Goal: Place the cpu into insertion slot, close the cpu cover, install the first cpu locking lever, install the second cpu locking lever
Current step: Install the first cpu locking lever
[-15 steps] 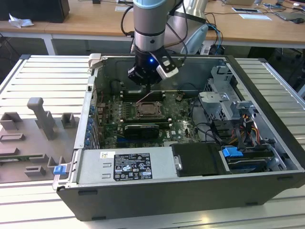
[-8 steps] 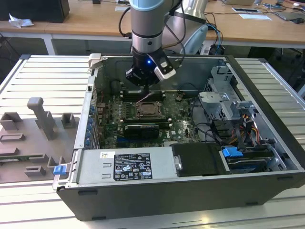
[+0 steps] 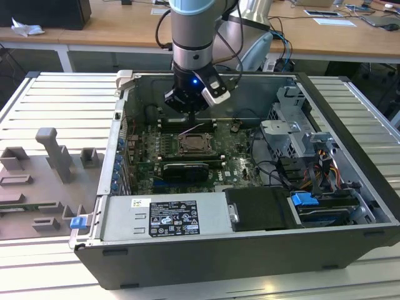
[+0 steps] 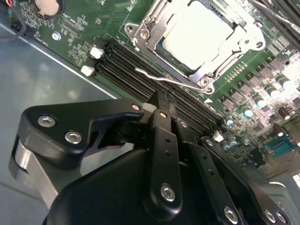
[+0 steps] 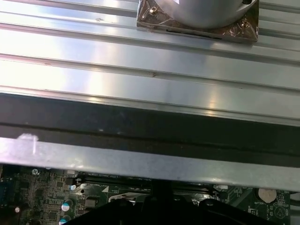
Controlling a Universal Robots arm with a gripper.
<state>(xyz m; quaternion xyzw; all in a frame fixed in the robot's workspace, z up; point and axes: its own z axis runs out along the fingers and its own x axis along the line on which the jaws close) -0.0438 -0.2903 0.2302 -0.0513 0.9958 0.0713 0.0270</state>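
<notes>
Open computer case (image 3: 350, 162) on ribbed metal table (image 3: 56, 100); end effector (image 3: 189, 110) grip seemingly closed, unclear.

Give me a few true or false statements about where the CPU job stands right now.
1. The CPU sits in the slot. True.
2. The cover stands upright, open. False: it lies flat around the CPU.
3. The pincer holds the CPU. False: the CPU lies in the slot, away from it.
4. A thin lever runs beside the slot, above the memory slots. True.
5. The pincer hangs inside the case, above the board. True.
</notes>
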